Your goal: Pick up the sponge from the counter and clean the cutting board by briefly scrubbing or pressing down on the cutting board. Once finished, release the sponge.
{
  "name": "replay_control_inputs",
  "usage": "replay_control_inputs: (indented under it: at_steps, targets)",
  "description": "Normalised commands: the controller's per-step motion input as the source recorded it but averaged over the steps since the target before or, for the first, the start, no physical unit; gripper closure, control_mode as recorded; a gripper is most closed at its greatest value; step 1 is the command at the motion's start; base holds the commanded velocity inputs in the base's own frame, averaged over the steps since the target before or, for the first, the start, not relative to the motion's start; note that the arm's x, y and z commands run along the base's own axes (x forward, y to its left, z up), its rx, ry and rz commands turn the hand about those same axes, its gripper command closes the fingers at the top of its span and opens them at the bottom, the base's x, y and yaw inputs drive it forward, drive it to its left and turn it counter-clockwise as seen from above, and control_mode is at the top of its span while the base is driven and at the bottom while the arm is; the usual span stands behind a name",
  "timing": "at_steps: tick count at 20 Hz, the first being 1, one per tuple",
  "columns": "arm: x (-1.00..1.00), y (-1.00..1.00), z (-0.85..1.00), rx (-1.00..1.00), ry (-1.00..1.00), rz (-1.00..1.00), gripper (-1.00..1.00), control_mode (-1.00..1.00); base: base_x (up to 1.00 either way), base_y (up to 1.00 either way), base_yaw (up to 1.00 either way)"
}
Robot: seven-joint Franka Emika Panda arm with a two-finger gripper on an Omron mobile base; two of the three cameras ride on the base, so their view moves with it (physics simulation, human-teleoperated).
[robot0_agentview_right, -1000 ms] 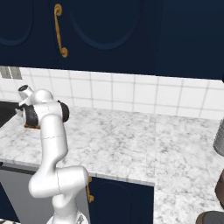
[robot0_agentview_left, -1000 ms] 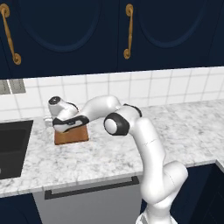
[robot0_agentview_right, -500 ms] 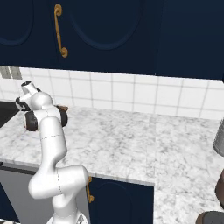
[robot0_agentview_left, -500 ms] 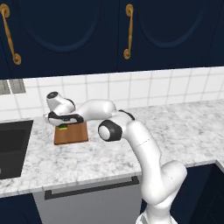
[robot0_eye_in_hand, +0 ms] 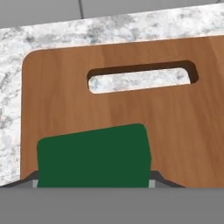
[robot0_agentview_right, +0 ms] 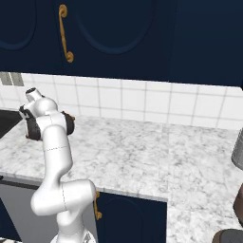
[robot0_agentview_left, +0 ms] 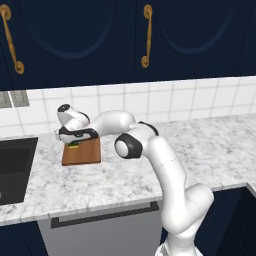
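The brown wooden cutting board (robot0_agentview_left: pixel 82 154) lies on the white marble counter (robot0_agentview_left: pixel 200 150), left of centre and close to the tiled wall. My gripper (robot0_agentview_left: pixel 74 142) points down over the board's far end, shut on the sponge (robot0_agentview_left: pixel 74 144). In the hand view the sponge's dark green top (robot0_eye_in_hand: pixel 93 158) fills the space between my fingertips (robot0_eye_in_hand: pixel 158 177) and lies low over the board (robot0_eye_in_hand: pixel 183 131), just short of the handle slot (robot0_eye_in_hand: pixel 141 77). I cannot tell whether the sponge presses on the wood. A strip of its yellow foam shows below the green top.
A black sink basin (robot0_agentview_left: pixel 12 165) is set into the counter left of the board. The tiled wall (robot0_agentview_left: pixel 165 100) rises just behind it, with dark blue cabinets above. A grey vessel (robot0_agentview_right: pixel 238 151) stands at the far right of the counter.
The hand has shifted a little toward the wall over the board, the sponge still in its grip. The elbow has stayed roughly where it was.
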Motion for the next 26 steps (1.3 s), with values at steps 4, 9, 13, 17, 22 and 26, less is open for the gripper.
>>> replay_control_inputs:
  at_steps: [4, 9, 13, 17, 22, 26]
  targets:
    - [-0.38, 0.00, -0.12, 0.00, -0.22, -0.01, 1.00, -1.00, 0.00, 0.00, 0.00]
    - [-0.36, -0.30, 0.00, 0.04, 0.00, 0.00, 1.00, -1.00, 0.00, 0.00, 0.00]
    - [-0.53, -0.36, -0.06, 0.02, 0.00, 0.00, 1.00, -1.00, 0.00, 0.00, 0.00]
    - [-0.64, -0.33, -0.26, 0.00, 0.00, 0.00, 1.00, -1.00, 0.00, 0.00, 0.00]
    - [-0.24, -0.36, -0.31, 0.00, -0.05, -0.03, 1.00, -1.00, 0.00, 0.00, 0.00]
    - [0.38, -0.34, -0.23, 0.00, -0.16, -0.09, 1.00, -1.00, 0.00, 0.00, 0.00]
